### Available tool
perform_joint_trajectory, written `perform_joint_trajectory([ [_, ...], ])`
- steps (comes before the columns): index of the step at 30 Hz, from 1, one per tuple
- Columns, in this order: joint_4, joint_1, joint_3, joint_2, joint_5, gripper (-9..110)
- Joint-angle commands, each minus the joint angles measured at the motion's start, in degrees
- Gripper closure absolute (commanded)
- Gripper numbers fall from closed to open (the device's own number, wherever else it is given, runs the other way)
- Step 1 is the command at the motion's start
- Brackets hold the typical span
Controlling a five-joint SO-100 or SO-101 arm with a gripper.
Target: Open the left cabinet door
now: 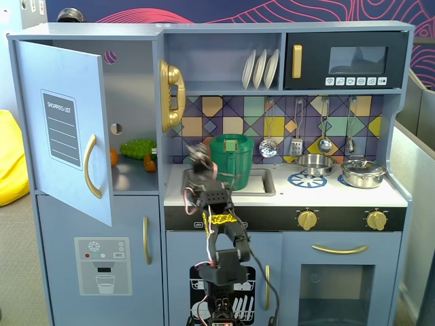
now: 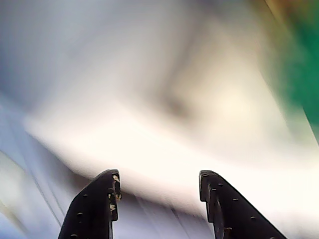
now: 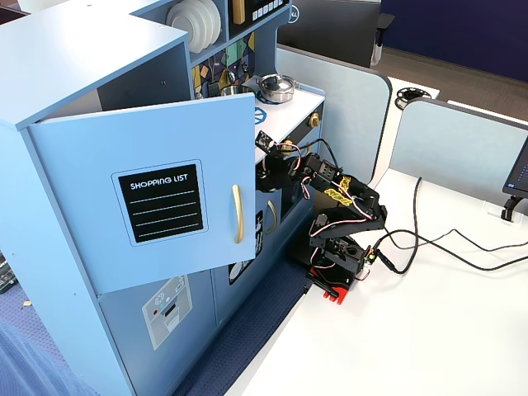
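The left cabinet door (image 1: 64, 129) is blue-grey with a black "SHOPPING LIST" panel and a gold bar handle (image 1: 90, 166). It stands swung wide open in both fixed views, also shown with its handle (image 3: 238, 214) facing out. My gripper (image 1: 199, 157) is blurred, up over the counter by the sink, to the right of the open cabinet and apart from the door. In the wrist view the two black fingers (image 2: 94, 204) stand apart around my gripper (image 2: 159, 181) with nothing between them; the background is a pale blur. The door edge partly hides the gripper (image 3: 266, 142).
A green pot (image 1: 231, 153) stands in the sink (image 1: 262, 182). Green and orange toy food (image 1: 138, 148) lies in the open cabinet. The dispenser door (image 1: 102, 265) below is shut. The arm's base (image 3: 338, 268) sits on a white table, cables trailing right.
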Motion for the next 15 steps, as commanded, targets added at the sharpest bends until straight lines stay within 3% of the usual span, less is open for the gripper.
perform_joint_trajectory([
  [1,11.43,7.91,10.2,7.21,2.02,90],
  [10,25.14,10.9,34.98,25.14,16.61,91],
  [15,27.69,12.13,44.21,30.67,17.49,94],
])
